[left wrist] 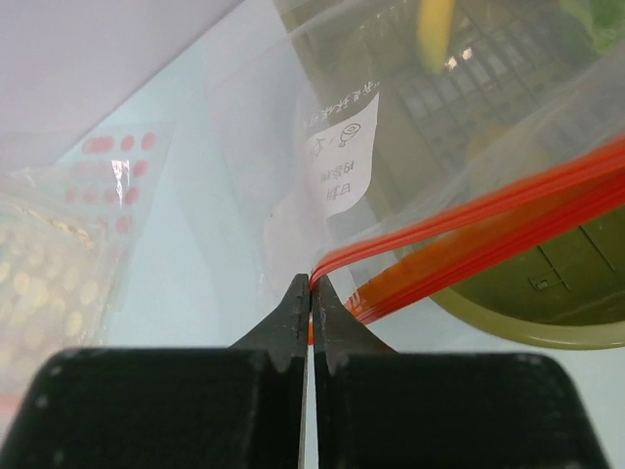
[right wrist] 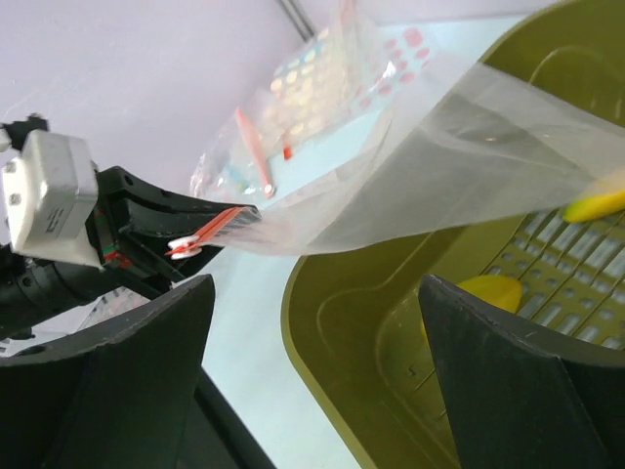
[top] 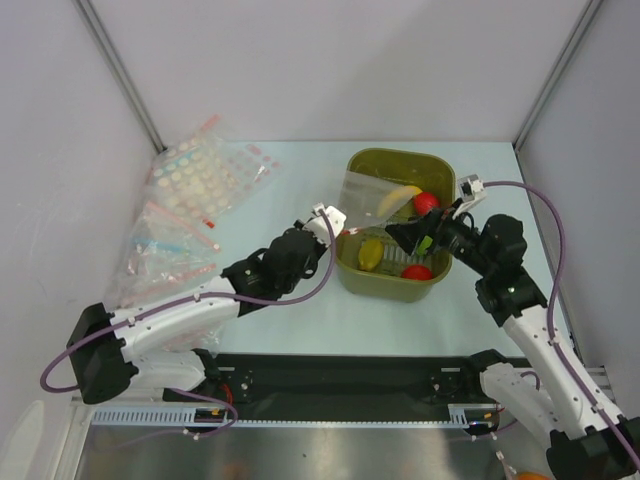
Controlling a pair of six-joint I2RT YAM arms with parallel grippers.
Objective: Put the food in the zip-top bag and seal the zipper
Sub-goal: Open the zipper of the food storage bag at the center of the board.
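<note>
Left gripper [left wrist: 311, 293]: jaws were pressed together, with one end of the zipper [left wrist: 469, 220] pinched between them. It was seen just left of the basket [top: 392, 291] in the top view.
Right gripper [right wrist: 314, 293]: fingers were spread wide, nothing was held between them, and it was positioned over the basket's right side.
Zip-top bag [top: 372, 190]: it was held up by its pinched corner and stretched out over the basket's left half. The clear film was slack, and a white printed label [left wrist: 340, 156] was seen on it.
Zipper: the orange-red strip was seen running away from the left jaws to the right. Whether its two tracks were joined could not be told.
Banana [top: 398, 198]: it was seen at the bag's far edge through the plastic — whether inside the bag or behind it could not be told.
Red round fruits: one [top: 426, 201] was seen at the basket's far right and the other [top: 417, 271] at its near right. Both were in the basket, outside the bag.
Yellow-green piece [top: 371, 253]: it was lying on the basket floor at the near left.
Basket: it was standing olive-green on the pale table [top: 300, 320], between the two arms.
Other bags [top: 180, 210]: a heap was lying at the table's left, well apart from the basket.
</note>
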